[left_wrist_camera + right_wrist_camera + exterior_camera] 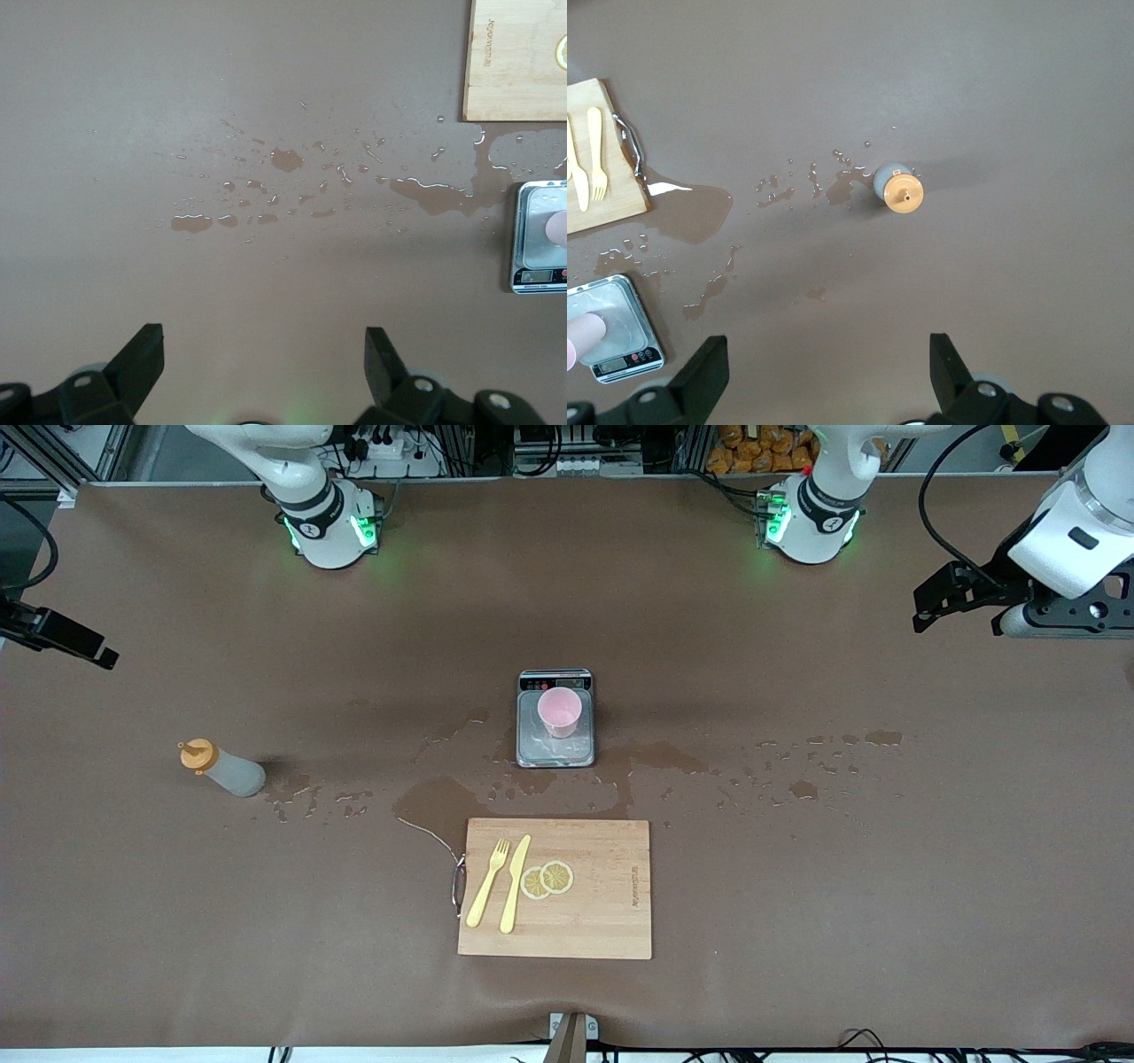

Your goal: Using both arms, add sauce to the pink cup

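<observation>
Standing upright at the middle left of the front view, the translucent grey-white squeeze bottle with an orange cap (221, 767) waits toward the right arm's end of the table, probably within that arm's reach. The pale pink plastic cup (560, 711) sits on the small silver kitchen scale (555, 753) at frame centre, presumably so the sauce can be weighed. Both the right gripper (827, 372) and the left gripper (264, 359) hang over bare, wet-spotted table, jaws spread wide and empty.
</observation>
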Motion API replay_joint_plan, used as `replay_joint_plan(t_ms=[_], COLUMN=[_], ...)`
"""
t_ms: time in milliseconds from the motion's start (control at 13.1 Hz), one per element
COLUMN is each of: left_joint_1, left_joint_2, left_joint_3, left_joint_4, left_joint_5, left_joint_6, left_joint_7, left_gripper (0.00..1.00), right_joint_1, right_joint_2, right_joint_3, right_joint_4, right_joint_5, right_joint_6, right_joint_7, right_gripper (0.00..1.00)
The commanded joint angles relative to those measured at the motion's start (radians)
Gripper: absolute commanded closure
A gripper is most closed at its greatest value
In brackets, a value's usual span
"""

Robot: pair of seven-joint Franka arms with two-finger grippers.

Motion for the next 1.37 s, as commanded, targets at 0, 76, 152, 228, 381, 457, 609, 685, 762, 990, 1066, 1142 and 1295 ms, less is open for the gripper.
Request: replay_joint_plan(t_ms=[0,76,152,228,381,457,609,685,762,990,1066,1142,1295], left_joint_1=[0.004,0.004,0.005,0.004,0.004,0.004,0.005,0.004,0.004,0.004,0.002,0.002,0.004], left_joint_2=[0.005,0.006,0.006,0.006,0.006,0.006,0.006,0.008,0.008,0.013,0.013,0.011,0.011], left_joint_3=[-0.006,-0.006,-0.006,-0.006,-0.007,-0.006,-0.007,-0.007,-0.007,-0.007,-0.01,-0.007,-0.007], left_joint_4=[0.01,0.01,0.01,0.01,0.01,0.01,0.01,0.01,0.01,0.01,0.01,0.01,0.01], left_joint_5=[0.006,0.006,0.006,0.006,0.006,0.006,0.006,0.006,0.006,0.006,0.006,0.008,0.006], left_joint_6=[-0.014,-0.014,-0.014,-0.014,-0.016,-0.014,-0.016,-0.016,-0.014,-0.014,-0.016,-0.016,-0.016], left_joint_7=[0.009,0.009,0.009,0.011,0.012,0.014,0.014,0.014,0.014,0.015,0.02,0.038,0.052], left_gripper=[0.0,0.0,0.0,0.0,0.0,0.0,0.0,0.0,0.0,0.0,0.0,0.0,0.0], right_joint_1=[0.019,0.019,0.025,0.034,0.042,0.042,0.063,0.086,0.105,0.105,0.105,0.106,0.106], right_joint_2=[-0.025,-0.025,-0.025,-0.025,-0.026,-0.026,-0.026,-0.026,-0.026,-0.034,-0.039,-0.039,-0.037], right_joint_3=[-0.032,-0.036,-0.038,-0.047,-0.053,-0.055,-0.067,-0.094,-0.113,-0.113,-0.11,-0.108,-0.108], right_joint_4=[-0.018,-0.018,-0.018,-0.018,-0.018,-0.018,-0.019,-0.019,-0.019,-0.019,-0.018,-0.018,-0.021], right_joint_5=[-0.004,-0.004,-0.004,-0.004,-0.004,-0.004,-0.006,-0.006,-0.006,-0.006,-0.01,-0.015,-0.016], right_joint_6=[0.013,0.019,0.021,0.022,0.021,0.019,0.016,0.016,0.017,0.021,0.024,0.027,0.031], right_joint_7=[-0.063,-0.064,-0.064,-0.064,-0.066,-0.066,-0.066,-0.066,-0.066,-0.066,-0.064,-0.064,-0.064], right_gripper=[0.0,0.0,0.0,0.0,0.0,0.0,0.0,0.0,0.0,0.0,0.0,0.0,0.0])
